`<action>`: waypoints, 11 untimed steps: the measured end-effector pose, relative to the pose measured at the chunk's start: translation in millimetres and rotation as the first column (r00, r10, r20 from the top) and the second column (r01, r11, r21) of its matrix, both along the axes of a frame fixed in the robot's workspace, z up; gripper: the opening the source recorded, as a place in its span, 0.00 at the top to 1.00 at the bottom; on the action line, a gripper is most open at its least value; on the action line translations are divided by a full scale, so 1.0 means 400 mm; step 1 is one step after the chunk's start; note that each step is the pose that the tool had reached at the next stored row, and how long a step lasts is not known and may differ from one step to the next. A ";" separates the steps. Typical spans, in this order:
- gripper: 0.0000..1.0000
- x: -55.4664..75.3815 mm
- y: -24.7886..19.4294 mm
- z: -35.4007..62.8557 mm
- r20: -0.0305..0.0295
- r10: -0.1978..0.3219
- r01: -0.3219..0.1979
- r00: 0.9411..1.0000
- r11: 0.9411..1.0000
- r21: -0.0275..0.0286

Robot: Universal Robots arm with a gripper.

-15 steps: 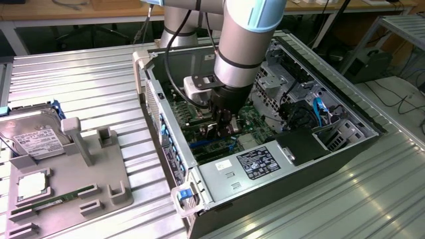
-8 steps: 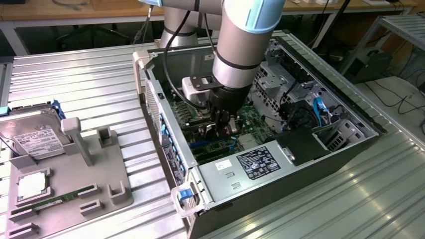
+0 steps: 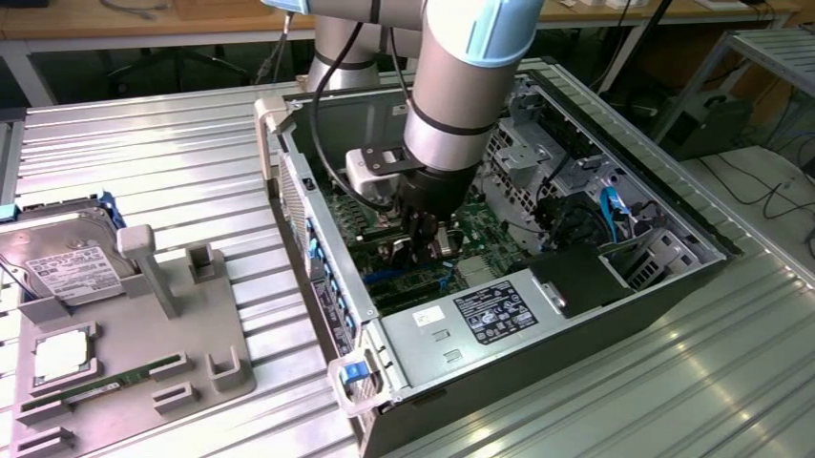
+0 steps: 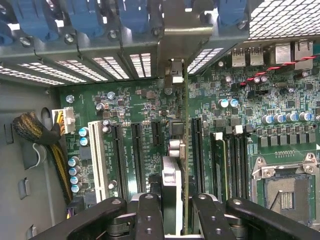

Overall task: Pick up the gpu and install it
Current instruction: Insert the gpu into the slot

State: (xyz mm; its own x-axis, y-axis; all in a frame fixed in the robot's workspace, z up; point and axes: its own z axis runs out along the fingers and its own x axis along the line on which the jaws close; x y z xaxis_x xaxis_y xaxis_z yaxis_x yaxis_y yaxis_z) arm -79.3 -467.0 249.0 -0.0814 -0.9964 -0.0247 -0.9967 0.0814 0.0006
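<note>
My gripper point(image 3: 427, 250) is deep inside the open computer case point(image 3: 296, 196), low over the green motherboard point(image 3: 491, 229). In the wrist view the gripper point(image 4: 179, 200) is opening around the gpu point(image 4: 185, 125), which I see edge-on as a thin card standing upright between the black fingers point(image 4: 150, 215). Its silver bracket point(image 4: 172, 35) reaches the case's rear slot openings point(image 4: 142, 62). The card's lower edge runs along a long black slot point(image 4: 196, 150) on the motherboard point(image 4: 135, 105); whether it is seated I cannot tell.
The power supply point(image 3: 491, 320) and blue cables point(image 3: 612, 205) crowd the case's near end. A grey fixture point(image 3: 191, 334) at the exterior view's left holds a hard drive point(image 3: 71, 267), a processor chip point(image 3: 61, 353) and a green memory stick point(image 3: 102, 386). The processor socket point(image 4: 287, 192) lies beside the gripper.
</note>
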 end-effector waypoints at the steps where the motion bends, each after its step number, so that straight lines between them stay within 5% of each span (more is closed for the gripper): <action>1: 0.72 -0.001 0.000 0.000 0.000 0.000 0.000 1.000 1.000 0.000; 11: 0.72 -0.002 0.003 -0.002 -0.004 0.000 0.000 1.000 1.000 0.001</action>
